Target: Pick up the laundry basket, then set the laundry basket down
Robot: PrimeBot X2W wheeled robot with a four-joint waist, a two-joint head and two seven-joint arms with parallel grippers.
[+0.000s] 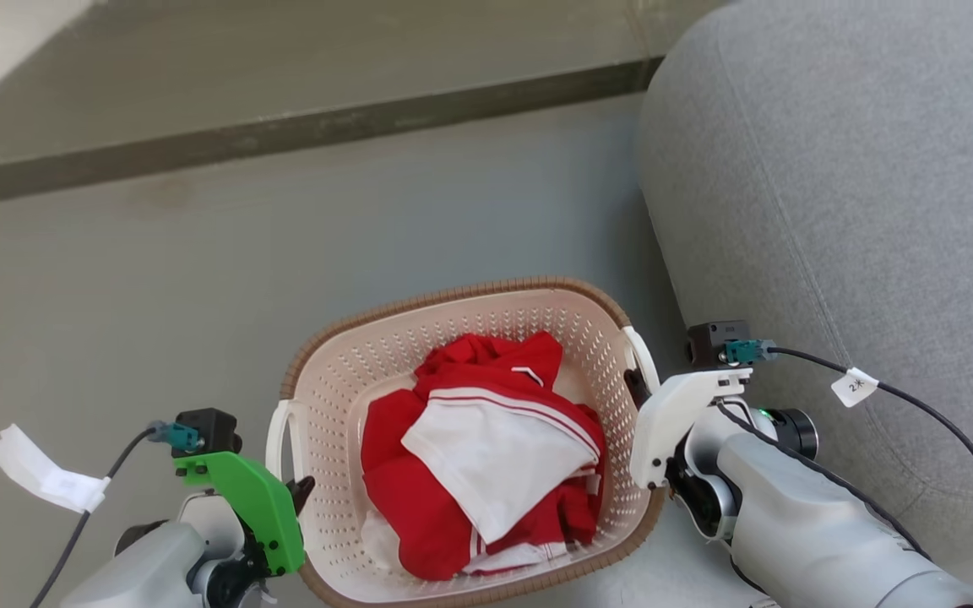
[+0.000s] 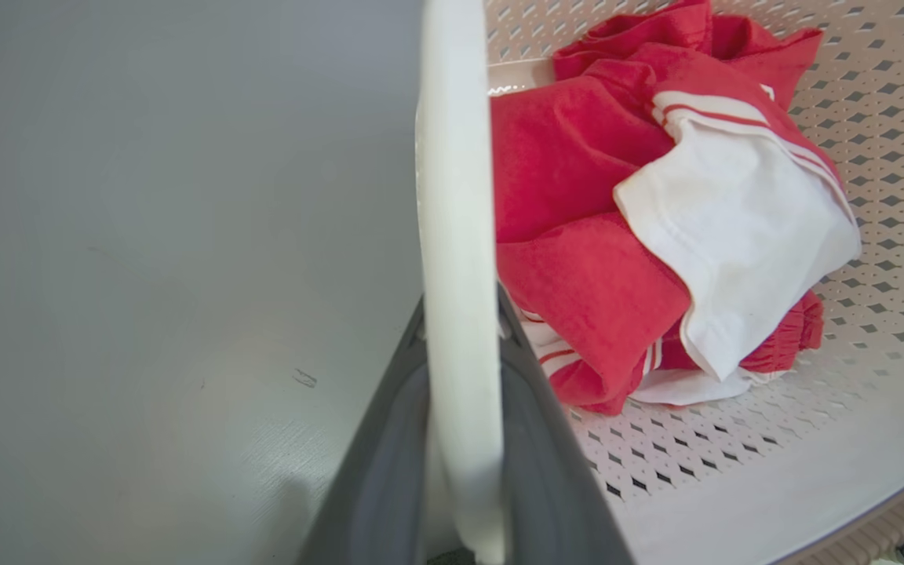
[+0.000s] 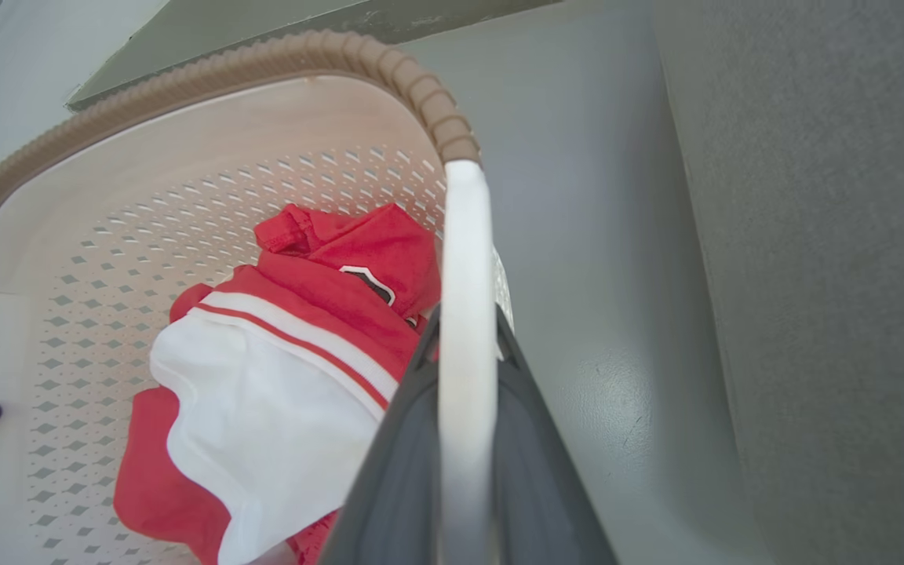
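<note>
Clothes in red and white [image 1: 478,447] lie heaped in the cream perforated plastic laundry basket [image 1: 330,380] with its brown woven-look rim. It is directly before the robot, on or just above the grey floor [image 1: 199,279]; I cannot tell whether its base touches. A grey upholstered seat [image 1: 858,186] bulges close on its right. The left gripper [image 2: 461,314] has its two dark fingers clamped on the white left side handle [image 2: 456,196], one finger inside and one outside. The right gripper [image 3: 465,322] pinches the white right side handle [image 3: 464,235] the same way. Gripping both ends at once looks meant to keep the load level, so the pile doesn't slide.
</note>
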